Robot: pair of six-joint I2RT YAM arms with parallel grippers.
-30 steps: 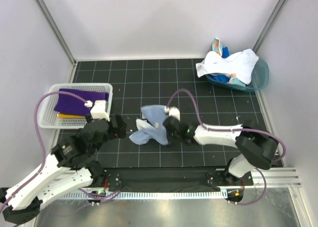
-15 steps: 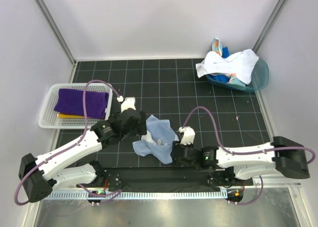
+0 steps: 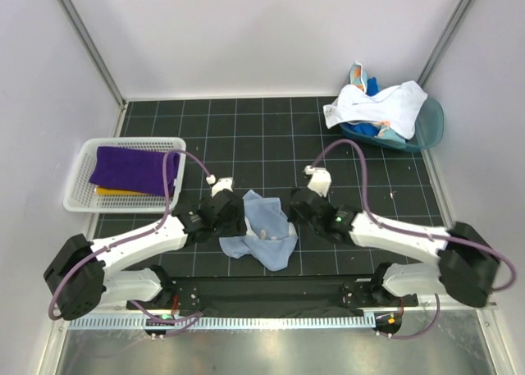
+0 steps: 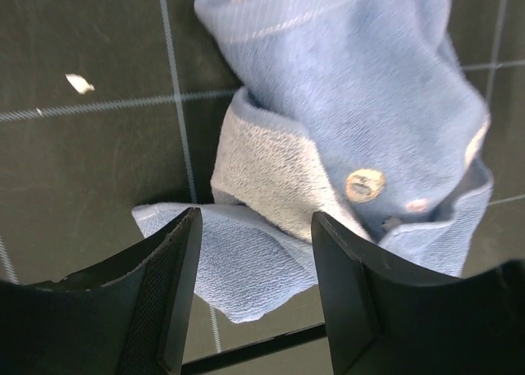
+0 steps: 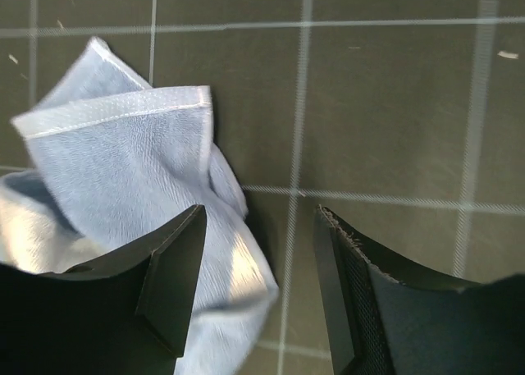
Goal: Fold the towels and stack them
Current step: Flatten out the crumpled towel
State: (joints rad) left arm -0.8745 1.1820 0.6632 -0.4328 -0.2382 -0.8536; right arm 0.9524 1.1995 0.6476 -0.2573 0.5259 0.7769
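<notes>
Standing with jaws apart and nothing clamped, the left tool point(image 3: 232, 219) and right tool point(image 3: 294, 208) flank the crumpled pale blue towel point(image 3: 264, 226), which lies between them on the surface point(image 3: 246, 137), each side edge nearest its own arm

Left arm point(image 3: 139, 242): stretched low from its base, forearm angled inward to the right, wrist pitched down. The left gripper point(image 4: 254, 219) has its jaws parted with a clear gap. Right arm point(image 3: 394, 235): likewise stretched low, forearm angled inward to the left, and the right gripper point(image 5: 261, 212) has its jaws parted with nothing clamped. The two grippers face each other near the centre line, close but apart.
</notes>
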